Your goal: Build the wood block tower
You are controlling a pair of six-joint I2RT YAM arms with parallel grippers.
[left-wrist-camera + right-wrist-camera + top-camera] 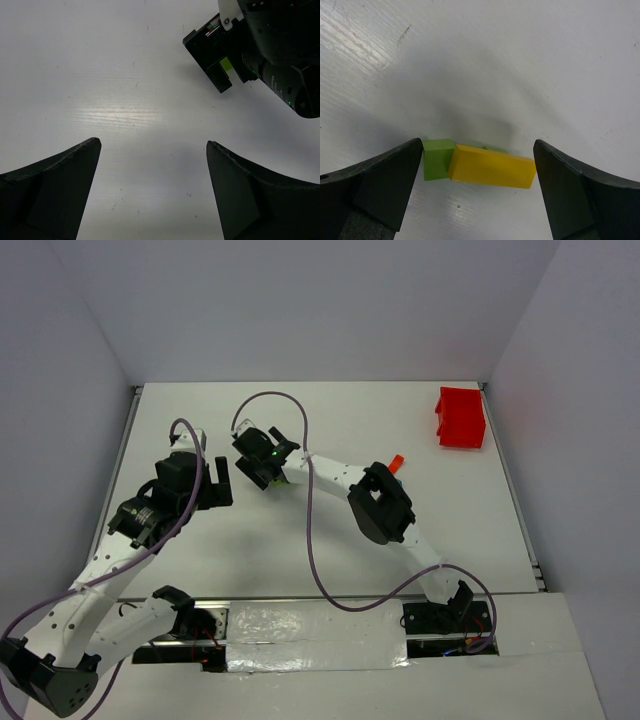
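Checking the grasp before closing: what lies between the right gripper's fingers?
A yellow bar and a green block beside it; the right wrist view shows them.

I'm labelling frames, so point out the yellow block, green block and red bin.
yellow block [492, 171]: right wrist view, middle of its top face.
green block [437, 160]: right wrist view, middle of its visible face.
red bin [462, 426]: top external view, its outer wall.

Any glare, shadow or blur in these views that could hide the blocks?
Left wrist view: a mild glare streak on the table, nothing washed out. Right wrist view: yellow block and green block sharp, a soft shadow behind them, the fingers dark and slightly blurred. Top view: even light, blocks barely visible.
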